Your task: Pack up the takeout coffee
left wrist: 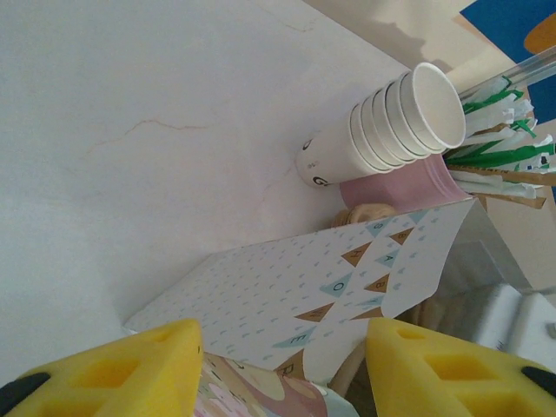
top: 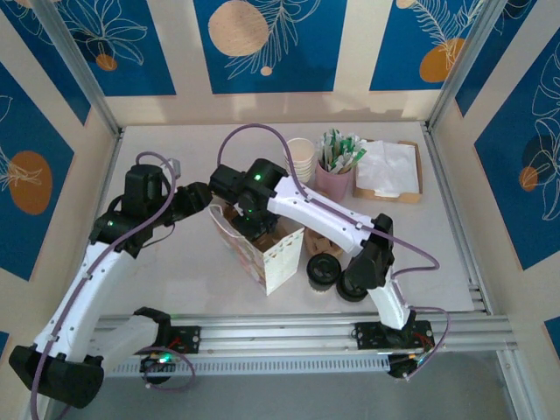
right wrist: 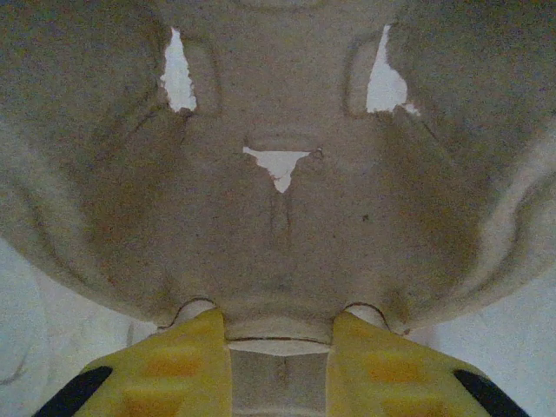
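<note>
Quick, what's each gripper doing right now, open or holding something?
Left gripper: open, beside the paper bag.
Right gripper: closed on the pulp cup carrier.

Close over a brown moulded pulp carrier [right wrist: 278, 252], rough and fibrous, spreading across nearly the whole frame. Three ragged tears [right wrist: 178, 78] through its wall: one far left, one far right, a smaller triangular one between them and a little nearer. Shows white through each. Shallow rounded hollows pressed into the pulp around the two far tears. At the near edge, the right gripper [right wrist: 278, 323], with two yellow fingers [right wrist: 174, 369] set either side of a narrow strip of the carrier and pressed against it. Small rounded notches in the rim just beyond each fingertip. Pale surface [right wrist: 43, 347] past the carrier at the near left and near right corners, too blurred to name.
</note>
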You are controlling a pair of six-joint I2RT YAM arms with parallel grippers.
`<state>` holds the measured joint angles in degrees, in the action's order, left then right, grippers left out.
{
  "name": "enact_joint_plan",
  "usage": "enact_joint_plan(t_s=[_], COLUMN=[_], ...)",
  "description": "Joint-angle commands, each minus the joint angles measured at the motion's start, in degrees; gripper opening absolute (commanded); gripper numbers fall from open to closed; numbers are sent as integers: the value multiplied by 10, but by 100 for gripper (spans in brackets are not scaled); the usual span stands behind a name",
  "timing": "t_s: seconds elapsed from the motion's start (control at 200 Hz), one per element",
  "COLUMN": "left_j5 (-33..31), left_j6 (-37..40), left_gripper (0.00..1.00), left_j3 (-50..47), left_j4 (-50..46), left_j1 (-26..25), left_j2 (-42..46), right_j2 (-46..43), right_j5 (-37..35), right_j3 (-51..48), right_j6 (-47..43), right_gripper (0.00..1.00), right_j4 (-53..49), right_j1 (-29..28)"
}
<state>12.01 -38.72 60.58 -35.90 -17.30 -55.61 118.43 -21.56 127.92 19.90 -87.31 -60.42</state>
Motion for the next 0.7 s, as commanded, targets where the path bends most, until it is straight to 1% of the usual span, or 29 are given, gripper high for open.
enact_joint_plan(t_s=[0.0, 0.24, 0.42, 0.695], left_j5=[13, 12, 12, 13], left_j6=[-3, -7, -10, -11], left_gripper=[53, 53, 53, 53], left_j3=[-8, -10, -11, -14], left_j4=[13, 15, 14, 16], left_j1=[-8, -12, -14, -18], left_j2=[11, 14, 14, 14], right_j2=[6, 17, 22, 44], right_j5=[24, 30, 46, 62], right_j3=[14, -7, -35, -51], right_j6=[-8, -13, -19, -28], right_gripper=[29, 30, 29, 30], right_j4=[-19, -20, 2, 32], right_j1=[6, 13, 16, 24])
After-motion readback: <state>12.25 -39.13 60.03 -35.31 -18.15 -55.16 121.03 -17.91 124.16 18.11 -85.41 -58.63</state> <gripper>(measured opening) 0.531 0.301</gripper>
